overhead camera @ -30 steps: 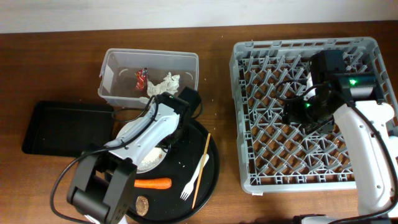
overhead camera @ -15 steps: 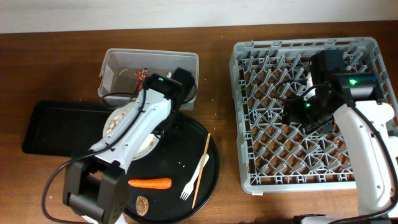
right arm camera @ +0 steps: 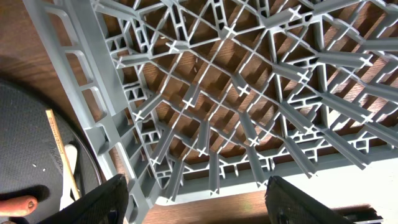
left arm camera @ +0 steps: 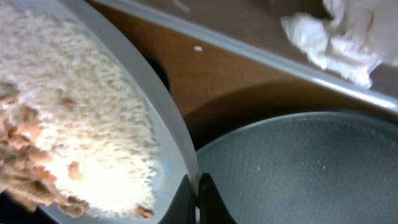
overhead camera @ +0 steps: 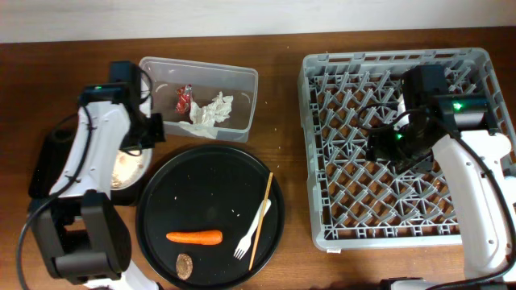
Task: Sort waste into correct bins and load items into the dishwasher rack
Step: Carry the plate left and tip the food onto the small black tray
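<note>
My left gripper point(overhead camera: 143, 145) is shut on the rim of the white plate point(overhead camera: 126, 166), holding it over the shallow black tray point(overhead camera: 42, 165) at the left. The left wrist view shows my fingers point(left arm camera: 198, 194) pinching the plate rim point(left arm camera: 169, 106); beige rice scraps point(left arm camera: 81, 124) cover the plate. The clear tub point(overhead camera: 242, 80) holds the red wrapper point(overhead camera: 184, 98) and the white tissue point(overhead camera: 211, 111). My right gripper point(right arm camera: 208, 204) is open and empty above the grey rack point(overhead camera: 318, 137). The cups and bowl are out of view.
The round black tray point(overhead camera: 201, 181) holds the orange carrot point(overhead camera: 194, 237), the brown lump point(overhead camera: 185, 264), the white fork point(overhead camera: 252, 229) and the wooden stick point(overhead camera: 261, 217). The rack point(right arm camera: 112, 106) fills the right wrist view. Bare brown table lies between tray and rack.
My left arm has swung the plate left off the round black tray, past the tub's front, to over the shallow black tray. The right arm has not moved.
</note>
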Controlling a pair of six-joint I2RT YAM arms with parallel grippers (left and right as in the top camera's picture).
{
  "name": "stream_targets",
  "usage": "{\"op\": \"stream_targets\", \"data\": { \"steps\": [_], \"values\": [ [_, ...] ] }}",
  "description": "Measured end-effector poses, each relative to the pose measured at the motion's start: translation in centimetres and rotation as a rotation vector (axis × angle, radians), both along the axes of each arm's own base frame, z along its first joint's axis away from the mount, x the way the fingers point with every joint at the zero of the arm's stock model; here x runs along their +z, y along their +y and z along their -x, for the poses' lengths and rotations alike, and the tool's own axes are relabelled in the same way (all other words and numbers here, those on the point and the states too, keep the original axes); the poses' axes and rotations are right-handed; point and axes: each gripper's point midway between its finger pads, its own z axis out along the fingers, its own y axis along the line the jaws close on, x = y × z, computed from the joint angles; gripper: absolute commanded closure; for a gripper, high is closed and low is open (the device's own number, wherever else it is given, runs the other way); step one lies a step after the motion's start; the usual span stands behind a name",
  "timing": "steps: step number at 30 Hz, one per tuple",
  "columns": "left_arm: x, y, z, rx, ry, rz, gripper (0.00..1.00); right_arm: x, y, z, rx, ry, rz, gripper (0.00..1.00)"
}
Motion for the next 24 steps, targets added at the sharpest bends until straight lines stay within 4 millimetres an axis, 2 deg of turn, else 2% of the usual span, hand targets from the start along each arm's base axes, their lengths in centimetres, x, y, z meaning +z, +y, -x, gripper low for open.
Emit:
{"op": "stream_targets", "data": {
  "steps": [3, 8, 15, 17, 20, 24],
  "values": [
    [0.2, 1.3, -0.7, 0.023, -0.043, 0.098, 1.0, 0.0, 0.0, 0.1, 0.0, 0.004, 0.0, 0.26],
    [0.8, 2.2, -0.8, 0.06, -0.086, 0.272, 1.0, 0.0, 0.0, 0.1, 0.0, 0.004, 0.0, 0.26],
    [2.7, 3.7, -1.0, 0.087, -0.189, 0.507, 1.0, 0.0, 0.0, 0.1, 0.0, 0.004, 0.0, 0.26],
    [3.5, 4.4, -1.0, 0.105, -0.227, 0.556, 1.0, 0.0, 0.0, 0.1, 0.0, 0.004, 0.001, 0.26],
    [6.7, 5.4, -0.7, 0.098, -0.342, 0.624, 1.0, 0.0, -0.1, 0.1, -0.001, 0.004, 0.004, 0.26],
    [9.6, 5.6, 0.0, 0.097, -0.429, 0.733, 1.0, 0.0, -0.1, 0.1, -0.001, 0.004, 0.004, 0.26]
  ]
}}
